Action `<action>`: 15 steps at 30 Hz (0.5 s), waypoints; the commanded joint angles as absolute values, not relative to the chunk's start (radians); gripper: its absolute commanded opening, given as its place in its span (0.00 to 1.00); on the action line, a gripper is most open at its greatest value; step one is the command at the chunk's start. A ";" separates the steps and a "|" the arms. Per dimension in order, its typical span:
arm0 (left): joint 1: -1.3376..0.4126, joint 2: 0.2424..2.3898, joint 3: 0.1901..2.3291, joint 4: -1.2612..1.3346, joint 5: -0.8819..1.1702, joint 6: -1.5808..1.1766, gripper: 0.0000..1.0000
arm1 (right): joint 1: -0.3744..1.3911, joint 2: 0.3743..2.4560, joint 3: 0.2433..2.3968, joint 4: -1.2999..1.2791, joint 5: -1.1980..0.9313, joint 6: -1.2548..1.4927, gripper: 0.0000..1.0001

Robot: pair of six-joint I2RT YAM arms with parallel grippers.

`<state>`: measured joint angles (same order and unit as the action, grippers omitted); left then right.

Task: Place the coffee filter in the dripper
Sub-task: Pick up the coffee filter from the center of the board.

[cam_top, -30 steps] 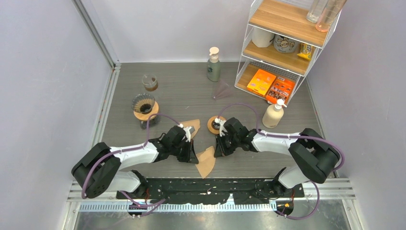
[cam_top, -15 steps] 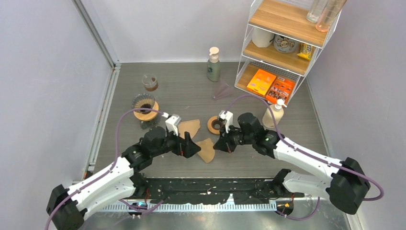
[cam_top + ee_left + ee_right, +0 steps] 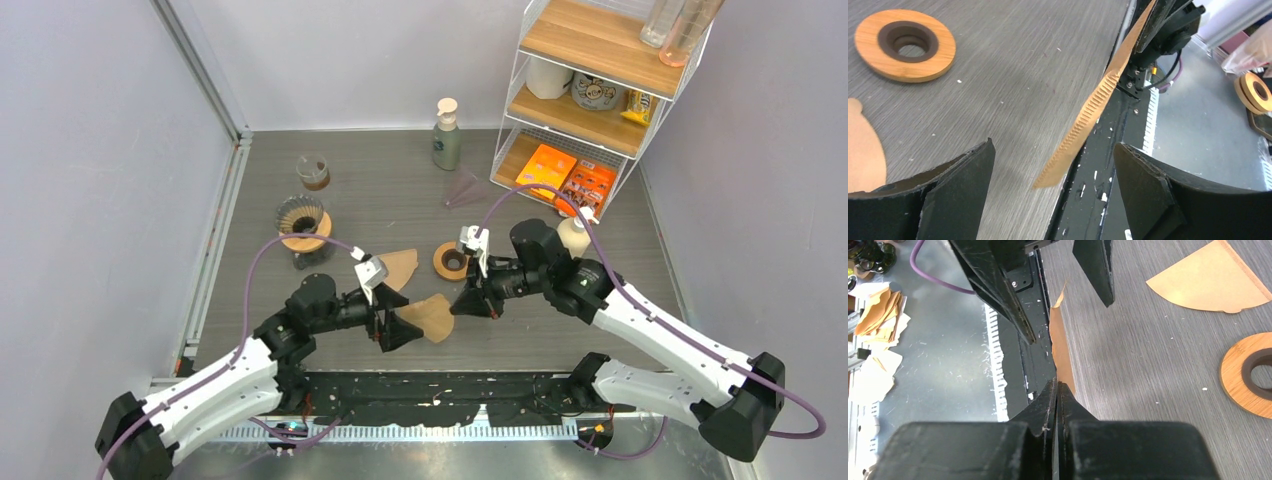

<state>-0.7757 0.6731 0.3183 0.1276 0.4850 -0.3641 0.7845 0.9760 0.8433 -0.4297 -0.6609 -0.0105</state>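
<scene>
A brown paper coffee filter (image 3: 430,318) hangs edge-on above the table's near middle, pinched at its right end by my shut right gripper (image 3: 468,305). In the right wrist view the filter (image 3: 1060,347) sticks out past the closed fingertips (image 3: 1057,386). My left gripper (image 3: 388,326) stands open at the filter's left end; the crimped edge (image 3: 1095,102) passes between its fingers (image 3: 955,180) without touching them. The dripper (image 3: 300,220), dark glass with a wooden collar, stands on its carafe at the left, away from both grippers.
A second filter (image 3: 398,266) lies flat next to a wooden ring (image 3: 450,262). A glass cup (image 3: 313,172), a clear cone (image 3: 462,187), two pump bottles (image 3: 447,135) and a wire shelf (image 3: 585,95) stand at the back and right.
My left gripper has opened and let go of the filter. Both arms have risen, and the right gripper has lifted the filter off the table and carried it slightly back.
</scene>
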 commanded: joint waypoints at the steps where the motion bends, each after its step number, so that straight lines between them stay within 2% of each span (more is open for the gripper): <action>1: -0.776 0.755 0.382 0.260 0.643 -0.316 0.90 | 0.789 0.989 0.912 -0.485 -0.707 -0.044 0.05; 4: -0.776 0.808 0.377 0.356 0.709 -0.355 0.67 | 0.789 0.996 0.931 -0.474 -0.690 -0.035 0.05; 7: -0.776 0.844 0.379 0.421 0.727 -0.413 0.32 | 0.787 0.998 0.943 -0.482 -0.677 -0.035 0.05; 10: -0.776 0.866 0.395 0.444 0.775 -0.438 0.06 | 0.772 0.995 0.953 -0.507 -0.641 -0.036 0.05; 11: -0.776 0.869 0.399 0.441 0.770 -0.438 0.00 | 0.765 0.992 0.953 -0.510 -0.630 -0.029 0.05; 13: -0.776 0.870 0.399 0.436 0.755 -0.436 0.00 | 0.756 0.987 0.951 -0.507 -0.582 -0.008 0.15; 14: -0.776 0.873 0.399 0.439 0.753 -0.436 0.00 | 0.754 0.985 0.950 -0.499 -0.533 -0.005 0.28; 15: -0.776 0.874 0.399 0.445 0.754 -0.439 0.00 | 0.749 0.977 0.943 -0.492 -0.475 0.025 0.37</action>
<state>-0.7761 0.8703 0.3569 0.3550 0.7223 -0.4221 0.7658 0.9993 0.9115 -0.5060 -0.6224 -0.0170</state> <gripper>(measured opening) 0.040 0.232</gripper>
